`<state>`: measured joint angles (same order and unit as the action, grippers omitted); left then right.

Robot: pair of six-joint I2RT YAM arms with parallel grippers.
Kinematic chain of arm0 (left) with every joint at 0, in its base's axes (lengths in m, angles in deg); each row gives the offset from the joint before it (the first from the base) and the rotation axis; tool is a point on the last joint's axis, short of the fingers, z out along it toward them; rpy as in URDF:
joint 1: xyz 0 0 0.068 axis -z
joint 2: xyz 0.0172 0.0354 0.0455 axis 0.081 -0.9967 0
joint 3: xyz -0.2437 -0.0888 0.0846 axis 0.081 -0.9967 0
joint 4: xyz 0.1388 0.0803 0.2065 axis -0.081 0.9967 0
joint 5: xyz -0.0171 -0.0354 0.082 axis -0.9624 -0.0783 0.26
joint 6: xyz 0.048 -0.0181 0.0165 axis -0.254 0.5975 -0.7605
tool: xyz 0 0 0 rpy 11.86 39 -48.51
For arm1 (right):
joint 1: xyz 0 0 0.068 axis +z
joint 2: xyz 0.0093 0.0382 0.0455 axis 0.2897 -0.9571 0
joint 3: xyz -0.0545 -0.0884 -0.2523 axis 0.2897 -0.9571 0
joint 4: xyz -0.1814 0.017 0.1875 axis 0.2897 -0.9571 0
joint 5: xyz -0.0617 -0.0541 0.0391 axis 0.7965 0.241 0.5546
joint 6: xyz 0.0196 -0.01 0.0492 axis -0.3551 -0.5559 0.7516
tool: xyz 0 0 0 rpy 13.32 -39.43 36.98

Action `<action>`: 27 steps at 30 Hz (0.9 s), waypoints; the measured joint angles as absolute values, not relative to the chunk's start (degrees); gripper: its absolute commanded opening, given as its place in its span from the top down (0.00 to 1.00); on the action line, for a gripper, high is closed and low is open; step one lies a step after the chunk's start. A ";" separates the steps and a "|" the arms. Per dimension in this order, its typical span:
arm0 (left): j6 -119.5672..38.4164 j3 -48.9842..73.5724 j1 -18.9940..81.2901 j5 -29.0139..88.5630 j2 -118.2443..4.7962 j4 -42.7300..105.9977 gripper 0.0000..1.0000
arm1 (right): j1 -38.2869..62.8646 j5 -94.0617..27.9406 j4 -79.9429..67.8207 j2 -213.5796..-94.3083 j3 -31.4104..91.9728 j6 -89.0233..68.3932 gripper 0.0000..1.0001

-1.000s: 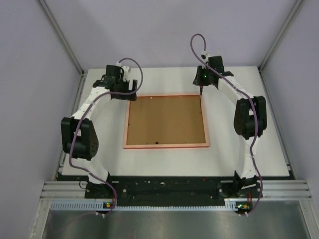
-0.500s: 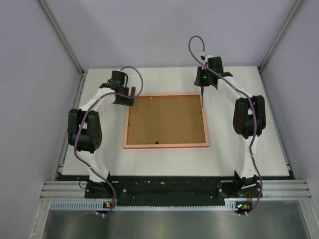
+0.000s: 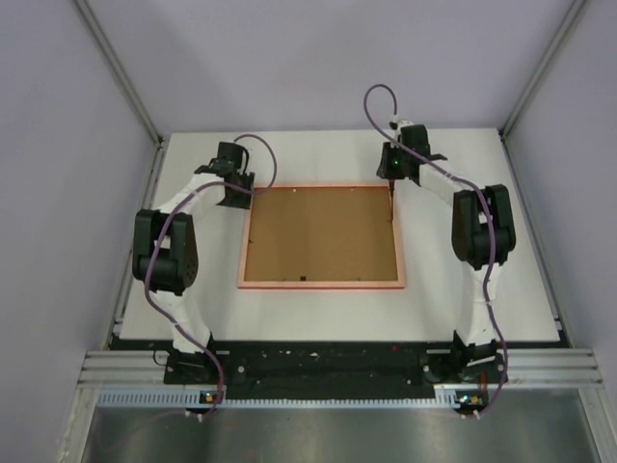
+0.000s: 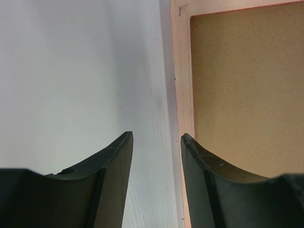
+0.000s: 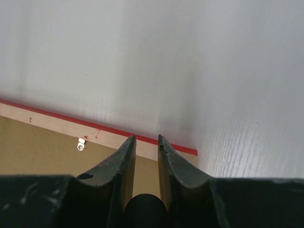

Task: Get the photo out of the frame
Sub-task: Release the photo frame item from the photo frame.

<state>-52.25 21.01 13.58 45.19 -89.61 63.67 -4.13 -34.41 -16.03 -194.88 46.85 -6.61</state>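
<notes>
Table (image 3: pixel 482 289): white, wood-grained, carrying the frame (image 3: pixel 321 283) face-down
Walls: plain lilac
Left claw (image 4: pixel 156 142): part-open, straddling the frame's rim
Right claw (image 5: pixel 147 140): narrow, holding a thin dark tool

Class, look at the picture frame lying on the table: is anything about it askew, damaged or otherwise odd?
Nothing looks damaged. The frame lies flat, face down and square to the table, its brown backing board showing. The photo is hidden. A few small red specks mark the pale rim in the right wrist view.

Overhead view faces down; both wrist views closely share the frame (image 3: pixel 321 236)
</notes>
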 measured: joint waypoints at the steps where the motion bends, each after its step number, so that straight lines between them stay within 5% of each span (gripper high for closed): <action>1: -52.32 20.98 13.58 45.17 -89.65 63.69 0.50 | -4.13 -34.37 -15.62 -194.86 46.85 -6.43 1.00; 27: -50.59 21.07 13.60 41.65 -92.71 63.45 0.45 | -4.13 -33.93 -14.79 -194.86 46.87 -4.49 1.00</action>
<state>-50.59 21.07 13.60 41.65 -92.71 63.45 -4.13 -33.93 -14.79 -194.86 46.87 -4.49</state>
